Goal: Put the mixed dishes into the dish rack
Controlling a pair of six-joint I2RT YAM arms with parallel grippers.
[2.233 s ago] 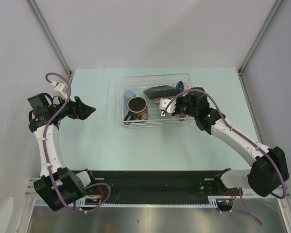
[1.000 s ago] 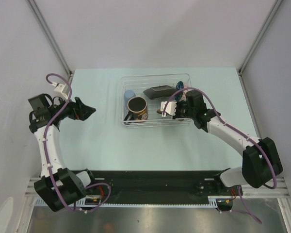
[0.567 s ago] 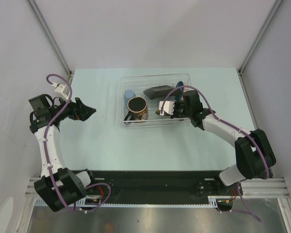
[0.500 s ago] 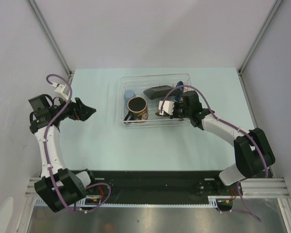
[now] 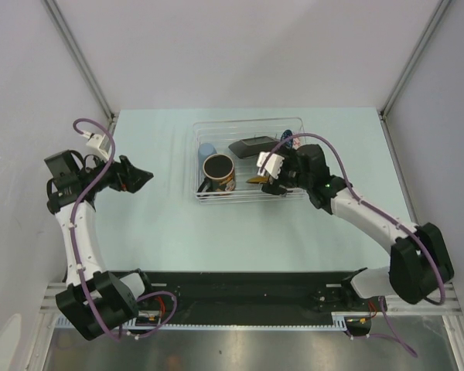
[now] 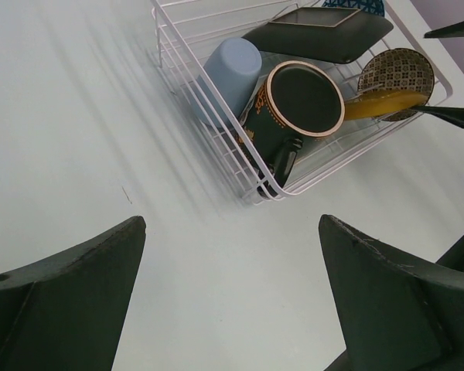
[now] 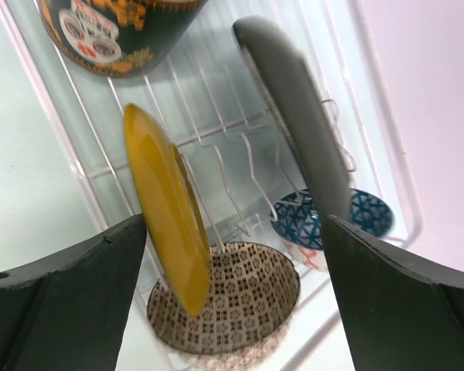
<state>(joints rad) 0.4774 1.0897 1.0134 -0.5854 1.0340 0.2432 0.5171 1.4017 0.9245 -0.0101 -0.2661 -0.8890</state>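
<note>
The dish rack (image 5: 196, 164) holds the mixed dishes: pale blue cup (image 5: 206, 150), dark floral mug (image 5: 218, 171), black square plate (image 5: 252, 145), blue patterned bowl (image 5: 288, 137) and yellow saucer (image 5: 257, 179). In the right wrist view the yellow saucer (image 7: 166, 212) stands on edge against the rack wires, over the brownish bowl (image 7: 247, 309). My right gripper (image 7: 236, 224) is open around the saucer, neither finger pressing it. The black plate (image 7: 294, 108) and blue bowl (image 7: 340, 220) lie beyond. My left gripper (image 5: 143, 177) hangs open and empty over the table, left of the rack (image 6: 209, 131).
The left wrist view shows the mug (image 6: 298, 100) standing upright beside the blue cup (image 6: 232, 62) in the rack's near end. Grey walls with metal rails close in the table on both sides. The black base rail runs along the near edge.
My right gripper has opened and let go of the yellow saucer, which now stands on edge in the rack. The left arm has not moved.
</note>
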